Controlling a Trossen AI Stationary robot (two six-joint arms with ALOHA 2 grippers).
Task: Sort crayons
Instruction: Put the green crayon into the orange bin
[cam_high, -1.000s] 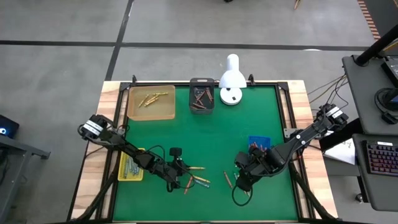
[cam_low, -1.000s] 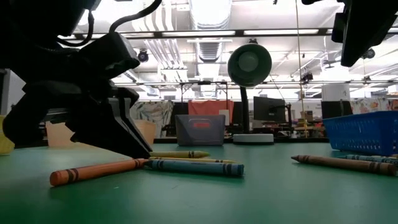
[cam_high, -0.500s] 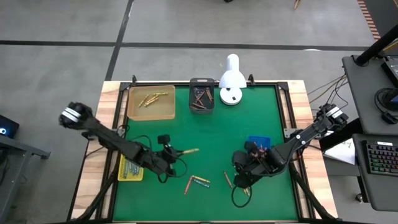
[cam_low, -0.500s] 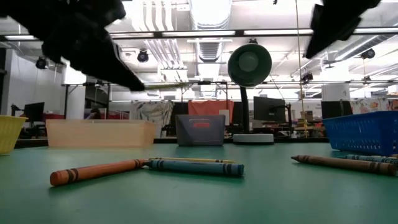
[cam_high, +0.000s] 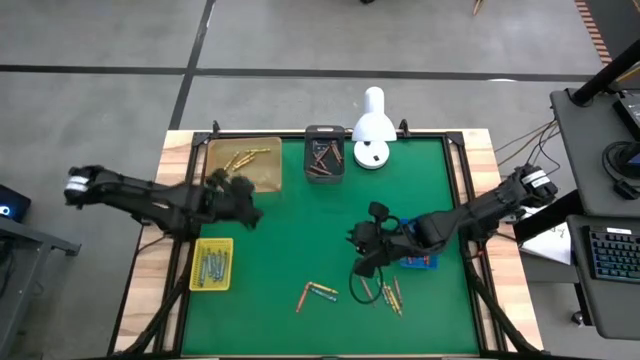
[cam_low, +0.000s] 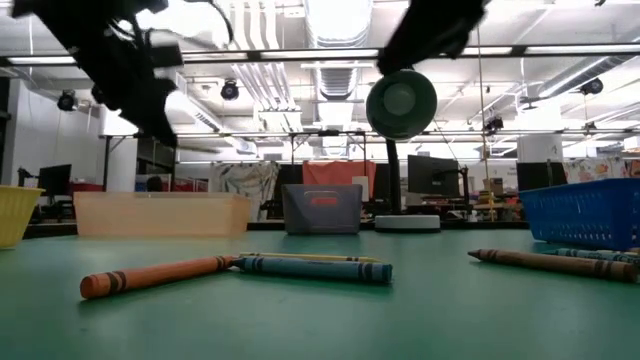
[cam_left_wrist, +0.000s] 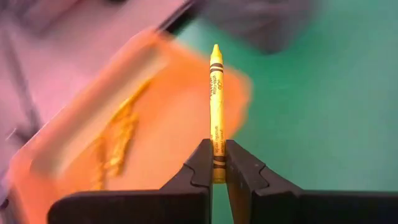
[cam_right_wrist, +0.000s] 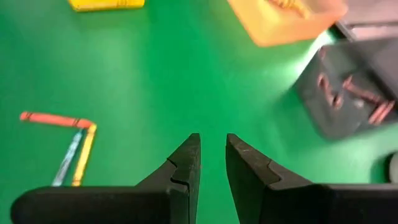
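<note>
Left hand (cam_left_wrist: 213, 163) pinches yellow crayon (cam_left_wrist: 216, 106) near orange tray (cam_high: 243, 165); right hand (cam_right_wrist: 212, 163) slightly parted, empty.

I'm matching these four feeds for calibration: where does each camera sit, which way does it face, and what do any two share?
High view: above the table, looking straight down; both arms, left gripper, right gripper.
Low view: at tabletop height, facing the room; loose crayons, dark arm parts overhead.
Left wrist view: past its own fingers, clamping a yellow crayon near the orange tray.
Right wrist view: past its own empty fingers onto the green mat.
Shared: the orange tray and loose crayons appear in several views.
</note>
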